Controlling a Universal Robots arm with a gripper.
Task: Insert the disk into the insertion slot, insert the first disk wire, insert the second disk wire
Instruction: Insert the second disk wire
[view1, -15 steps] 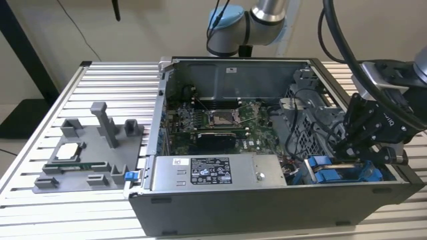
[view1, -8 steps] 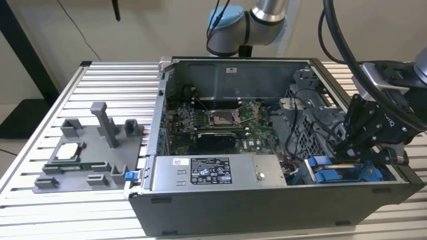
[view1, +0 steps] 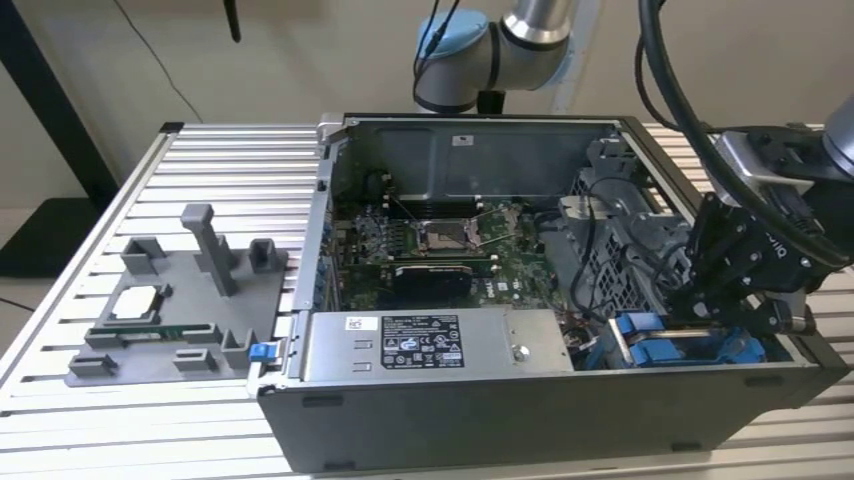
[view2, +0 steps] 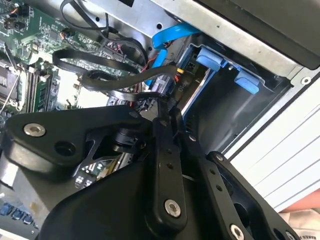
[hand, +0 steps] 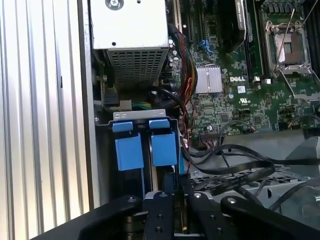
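The jaws of the black gripper (view1: 721, 315) were nearly closed; whether they pinched anything could not be told. They reached down into the insertion slot (view1: 687, 345), at the corner of the open computer case (view1: 534, 400) on the exterior view's right. The disk's blue carrier (hand: 165, 147) sat in that slot. The arm (view1: 761, 250) leaned in over the case's edge. The case held a green motherboard (view1: 454, 240) and a silver power-supply box (view1: 427, 345), and rested on a ribbed table (view1: 200, 160).

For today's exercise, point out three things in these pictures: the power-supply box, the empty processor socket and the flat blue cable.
power-supply box (view1: 427, 345), exterior view: on its white label.
processor socket (view1: 441, 235), exterior view: on its open middle.
flat blue cable (view2: 167, 37), second wrist view: on its bend.
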